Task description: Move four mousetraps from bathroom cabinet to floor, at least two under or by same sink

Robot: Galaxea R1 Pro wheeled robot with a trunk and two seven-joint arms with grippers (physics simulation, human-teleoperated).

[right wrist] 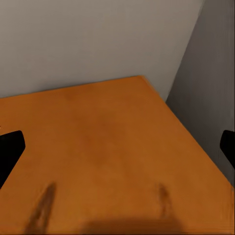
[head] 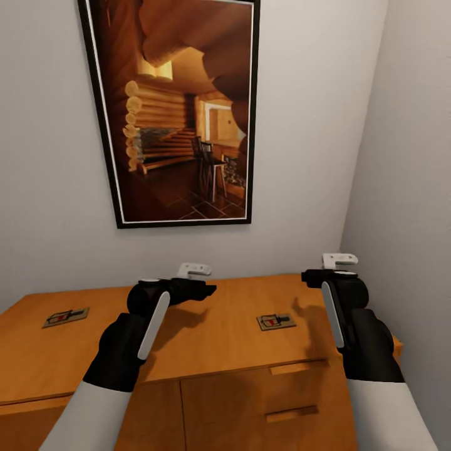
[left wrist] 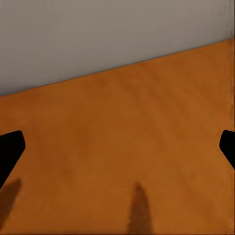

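My left end effector (head: 202, 289) hovers just above the orange wooden dresser top (head: 207, 338), its black fingers spread wide with nothing between them; in the left wrist view the fingertips (left wrist: 11, 151) sit at either edge with bare orange wood in the gap. My right end effector (head: 313, 277) hangs over the dresser's right end near the grey corner wall (head: 401, 163), likewise spread and empty, as the right wrist view confirms.

Two small flat tan mousetraps with red and silver parts lie on the dresser: one (head: 275, 322) between my two arms, nearer the right, and another (head: 66, 317) well off to the left. Above hangs a black-framed picture of a log cabin interior (head: 178, 106).

I judge this to be the fetching step: neither trap is held. The next move calls for lowering the right end effector onto the nearer trap, straddling its thin slab and closing gently, since so flat a piece could slide instead of lifting.
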